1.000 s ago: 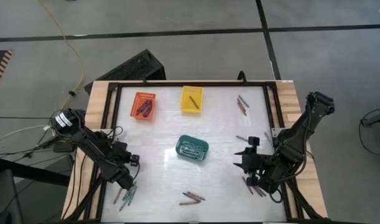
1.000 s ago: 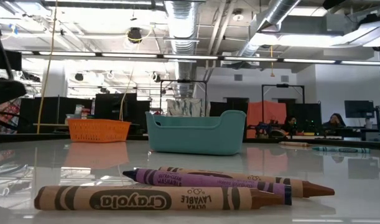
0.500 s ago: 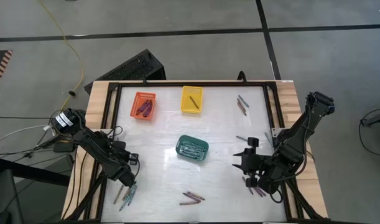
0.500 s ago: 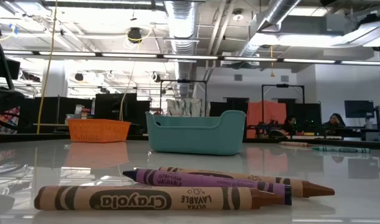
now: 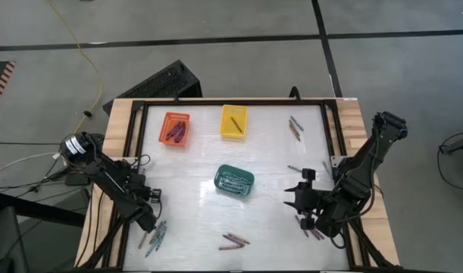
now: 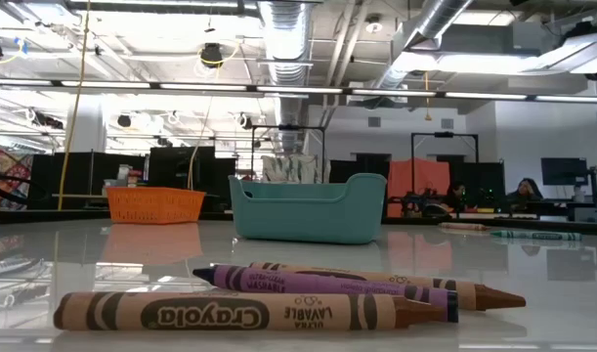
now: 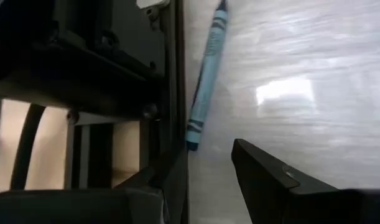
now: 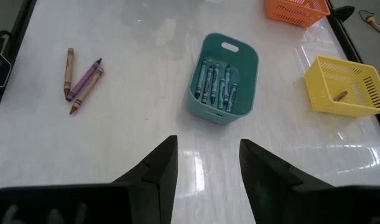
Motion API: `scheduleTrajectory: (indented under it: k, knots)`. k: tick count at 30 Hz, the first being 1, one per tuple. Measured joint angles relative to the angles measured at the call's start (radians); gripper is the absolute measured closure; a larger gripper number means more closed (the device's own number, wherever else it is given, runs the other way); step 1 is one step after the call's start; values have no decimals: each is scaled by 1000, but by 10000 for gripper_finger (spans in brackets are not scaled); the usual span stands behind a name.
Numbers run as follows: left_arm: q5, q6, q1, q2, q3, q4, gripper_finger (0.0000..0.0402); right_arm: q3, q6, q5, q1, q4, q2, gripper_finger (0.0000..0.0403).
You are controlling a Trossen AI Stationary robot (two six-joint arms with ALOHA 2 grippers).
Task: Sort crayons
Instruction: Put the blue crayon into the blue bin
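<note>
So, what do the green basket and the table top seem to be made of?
Green basket: probably moulded plastic, matte, with smooth solid walls and a cut-out handle slot. Table top: a glossy white sheet, maybe laminate or acrylic; it mirrors the ceiling lights and the baskets.

The table top [image 5: 201, 212] is a smooth, white, glossy sheet with faint streaks; it mirrors the ceiling lights and the baskets. Its outer border [image 5: 117, 129] is pale, bare wood with a matt finish, and a black frame [image 5: 231, 101] of metal look runs just inside it.

The orange basket [image 6: 154, 204] is plastic lattice mesh, as is the yellow basket [image 8: 348, 86]. The teal basket [image 6: 308, 208] is solid, smooth, matt plastic.

The crayons [image 6: 249, 311] are wax sticks in printed matt paper wrappers.

The right gripper [image 8: 205, 165] has matt black fingers [image 8: 158, 168] of moulded plastic look.
</note>
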Motion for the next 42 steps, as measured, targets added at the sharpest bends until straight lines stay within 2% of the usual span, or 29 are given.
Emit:
scheduleTrajectory:
  k: [14,19,21,24,28,32,36,39,42]
  knots:
    - [-65,16,2,3,-1,3,274,0,-60,-1,-59,76,0,235]
    - [-114,23,-26,5,6,6,274,0,-102,-45,-98,115,0,235]
    - [-148,44,-38,5,20,-4,274,0,-107,-53,-114,122,0,235]
    - [-271,125,-42,8,22,-10,274,0,-115,-72,-134,128,0,235]
    - [-252,197,-58,17,24,6,274,0,-128,-79,-156,140,0,235]
    - [-255,245,-24,16,63,-28,274,0,-153,-100,-181,173,0,235]
    - [-372,324,-11,13,150,-77,274,0,-170,-128,-200,198,0,235]
    - [-471,329,-3,13,234,-205,274,0,-177,-131,-212,209,0,235]
    - [-521,327,20,13,270,-299,274,0,-184,-132,-221,210,0,235]
